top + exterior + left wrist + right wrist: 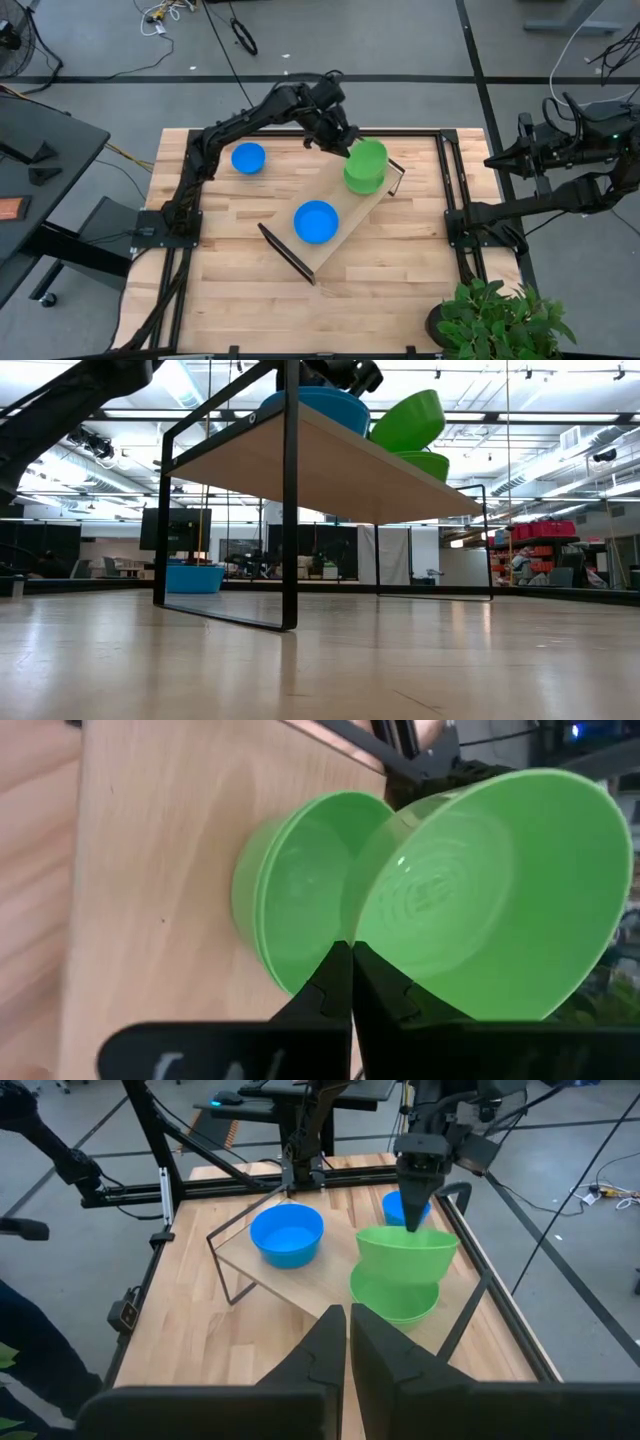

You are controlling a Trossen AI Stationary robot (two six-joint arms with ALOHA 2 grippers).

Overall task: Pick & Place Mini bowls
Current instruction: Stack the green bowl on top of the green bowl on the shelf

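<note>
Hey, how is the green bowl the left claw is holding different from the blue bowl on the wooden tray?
The green bowl is pinched at its rim by the left claw and lifted, tilted, above the green stack. The blue bowl sits flat and upright on the tray, with nothing touching it. They also sit at opposite ends of the tray. Both are small, round, shallow bowls of like size.
</note>
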